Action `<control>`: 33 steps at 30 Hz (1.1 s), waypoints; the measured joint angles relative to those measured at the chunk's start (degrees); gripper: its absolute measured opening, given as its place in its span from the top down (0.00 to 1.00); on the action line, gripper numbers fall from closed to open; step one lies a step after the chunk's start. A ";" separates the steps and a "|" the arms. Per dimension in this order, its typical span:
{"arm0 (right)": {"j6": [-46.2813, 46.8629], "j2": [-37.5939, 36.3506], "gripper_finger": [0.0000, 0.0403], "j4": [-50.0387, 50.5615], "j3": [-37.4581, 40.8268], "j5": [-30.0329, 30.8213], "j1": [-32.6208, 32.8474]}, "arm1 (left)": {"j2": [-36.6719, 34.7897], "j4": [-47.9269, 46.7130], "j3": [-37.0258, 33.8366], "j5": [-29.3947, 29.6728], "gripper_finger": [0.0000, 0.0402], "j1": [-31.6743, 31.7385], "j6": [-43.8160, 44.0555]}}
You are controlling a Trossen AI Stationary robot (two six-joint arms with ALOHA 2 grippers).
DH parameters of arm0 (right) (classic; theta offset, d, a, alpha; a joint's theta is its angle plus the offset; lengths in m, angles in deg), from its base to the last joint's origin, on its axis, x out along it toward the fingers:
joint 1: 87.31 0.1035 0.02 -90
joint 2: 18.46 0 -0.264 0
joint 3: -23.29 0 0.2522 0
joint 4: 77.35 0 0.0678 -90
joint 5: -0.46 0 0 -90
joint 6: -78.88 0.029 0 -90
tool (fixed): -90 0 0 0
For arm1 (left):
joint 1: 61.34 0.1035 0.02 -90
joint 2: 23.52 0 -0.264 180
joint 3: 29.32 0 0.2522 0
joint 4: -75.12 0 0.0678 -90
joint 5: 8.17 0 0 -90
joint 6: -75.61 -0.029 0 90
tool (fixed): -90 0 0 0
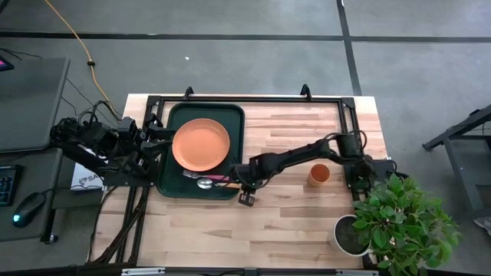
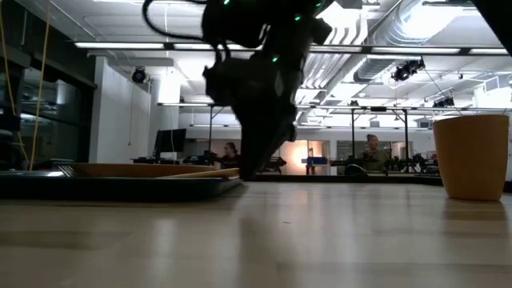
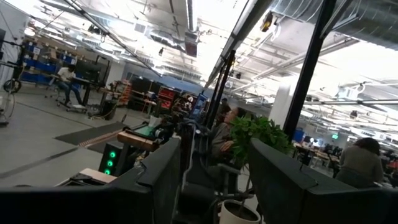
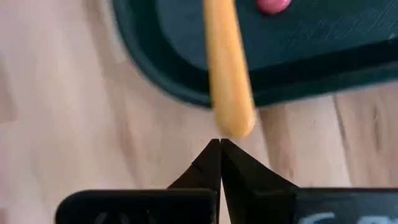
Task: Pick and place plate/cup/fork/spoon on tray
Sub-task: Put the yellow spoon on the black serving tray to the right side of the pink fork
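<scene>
The plate [image 1: 201, 144] sits in the tray [image 1: 175, 115], with the fork [image 1: 221, 179] and spoon [image 1: 205, 183] lying along the tray's near edge. The right gripper [image 1: 245, 192] hangs just off the tray's corner, jaws together on nothing. The cup [image 1: 319, 174] stands alone on the desk [image 1: 291, 222]. The left gripper [image 1: 150, 132] rests at the tray's left edge; I cannot tell its jaws.

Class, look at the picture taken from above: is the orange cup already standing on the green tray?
No: the cup stands on the bare wooden table, right of the tray, which holds only the plate and cutlery.

Fork [image 4: 272, 5] cut off; spoon [image 4: 227, 74] blurred
</scene>
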 joint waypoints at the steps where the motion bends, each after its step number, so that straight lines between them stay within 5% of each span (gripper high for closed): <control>1: -0.34 1.06 1.00 1.15 -1.35 0.07 0.10 | 0.00 0.00 0.00 0.00 0.57 0.02 -0.02; 14: -4.57 8.99 1.00 6.76 -17.90 0.94 0.15 | 0.00 0.04 0.00 -0.02 0.57 0.02 0.00; 33: -6.44 12.99 1.00 4.69 -18.15 1.14 0.12 | 0.00 0.15 0.00 -0.07 0.57 0.02 0.17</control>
